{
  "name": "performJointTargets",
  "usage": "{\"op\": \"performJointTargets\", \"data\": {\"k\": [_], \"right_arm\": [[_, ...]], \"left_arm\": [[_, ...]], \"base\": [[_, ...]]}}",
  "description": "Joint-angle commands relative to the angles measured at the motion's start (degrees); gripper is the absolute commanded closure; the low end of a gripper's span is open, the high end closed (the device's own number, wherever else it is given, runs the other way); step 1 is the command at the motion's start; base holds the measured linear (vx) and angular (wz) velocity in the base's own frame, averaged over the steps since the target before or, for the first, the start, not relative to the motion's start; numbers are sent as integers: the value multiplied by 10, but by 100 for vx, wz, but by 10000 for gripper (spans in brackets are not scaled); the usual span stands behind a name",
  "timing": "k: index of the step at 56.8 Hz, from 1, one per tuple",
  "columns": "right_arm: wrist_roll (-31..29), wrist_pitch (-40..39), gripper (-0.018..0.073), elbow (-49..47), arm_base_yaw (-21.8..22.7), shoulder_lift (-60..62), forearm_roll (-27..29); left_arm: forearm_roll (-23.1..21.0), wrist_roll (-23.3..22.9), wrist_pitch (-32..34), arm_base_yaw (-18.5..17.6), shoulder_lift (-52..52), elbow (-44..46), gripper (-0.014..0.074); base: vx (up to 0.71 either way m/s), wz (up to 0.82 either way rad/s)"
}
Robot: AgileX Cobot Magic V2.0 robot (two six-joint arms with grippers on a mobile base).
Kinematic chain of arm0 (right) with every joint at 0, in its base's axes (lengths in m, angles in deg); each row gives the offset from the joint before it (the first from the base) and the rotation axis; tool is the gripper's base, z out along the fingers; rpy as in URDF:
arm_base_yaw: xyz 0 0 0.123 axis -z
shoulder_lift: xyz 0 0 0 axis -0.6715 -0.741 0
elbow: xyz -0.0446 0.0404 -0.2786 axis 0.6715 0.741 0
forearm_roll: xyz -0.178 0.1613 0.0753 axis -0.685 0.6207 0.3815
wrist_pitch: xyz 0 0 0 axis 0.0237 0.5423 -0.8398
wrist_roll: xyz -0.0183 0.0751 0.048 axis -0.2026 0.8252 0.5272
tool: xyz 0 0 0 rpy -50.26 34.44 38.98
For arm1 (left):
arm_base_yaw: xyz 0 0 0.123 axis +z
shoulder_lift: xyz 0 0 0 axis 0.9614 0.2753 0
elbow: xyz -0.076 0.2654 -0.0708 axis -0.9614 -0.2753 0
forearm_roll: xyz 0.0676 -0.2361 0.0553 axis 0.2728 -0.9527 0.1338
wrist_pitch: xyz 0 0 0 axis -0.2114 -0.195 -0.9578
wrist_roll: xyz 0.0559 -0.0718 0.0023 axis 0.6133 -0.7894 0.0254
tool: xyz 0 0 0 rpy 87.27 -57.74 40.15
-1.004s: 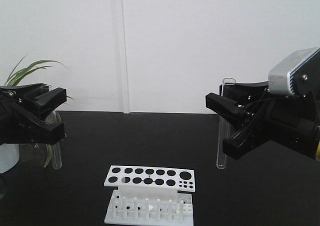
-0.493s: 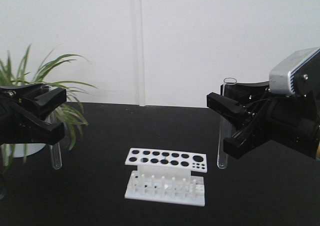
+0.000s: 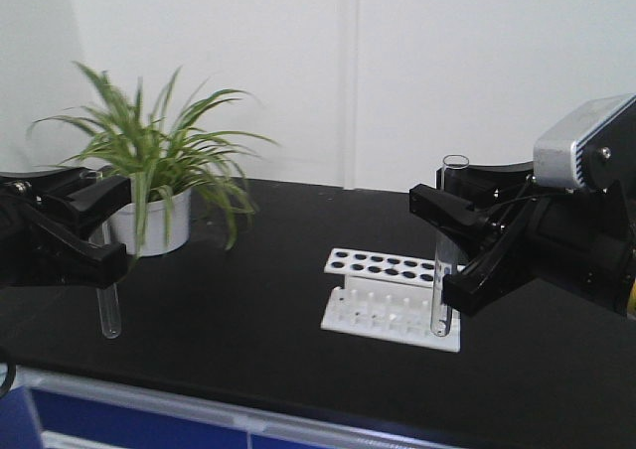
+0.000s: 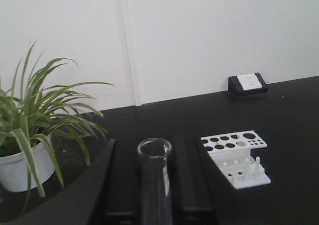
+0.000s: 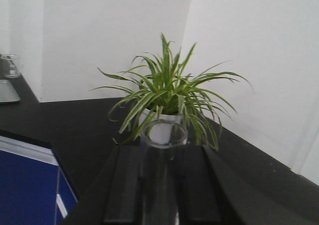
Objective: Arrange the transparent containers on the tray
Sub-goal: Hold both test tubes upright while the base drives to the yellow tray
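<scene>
Both transparent containers are clear test tubes held upright above the black table. In the front view my left gripper (image 3: pixel 109 232) is shut on one test tube (image 3: pixel 110 315), whose round bottom hangs below the fingers. My right gripper (image 3: pixel 443 250) is shut on the other test tube (image 3: pixel 449 176), in front of the white rack. In the left wrist view the left gripper (image 4: pixel 155 190) clamps its tube (image 4: pixel 154 158), open rim up. In the right wrist view the right gripper (image 5: pixel 162 187) clamps its tube (image 5: pixel 163 135) the same way. The tray is at the far left of the right wrist view.
A white perforated rack (image 3: pixel 390 292) stands on the black table (image 3: pixel 248 310), whose front edge (image 3: pixel 199 401) runs along the bottom. A potted green plant (image 3: pixel 159 176) sits at the back left. A wall socket (image 4: pixel 247 82) sits by the wall. A glass beaker (image 5: pixel 10 65) stands far left.
The whole scene has slid right in the front view: rack and plant moved rightward, and the table's front edge has come into sight. Both grippers still hold their tubes in the same pose.
</scene>
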Motion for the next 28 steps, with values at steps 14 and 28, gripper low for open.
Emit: {"op": "performJointTargets", "data": {"k": [14,28], "right_arm": [[0,-9,572,-16,1,15,21],[0,-9,572,-16,1,15,21]], "left_arm": [[-4,-4,38,-3,-11,16,602],[-4,-4,38,-3,-11,16,602]], "base": [[-31,36],[-33,38]]}}
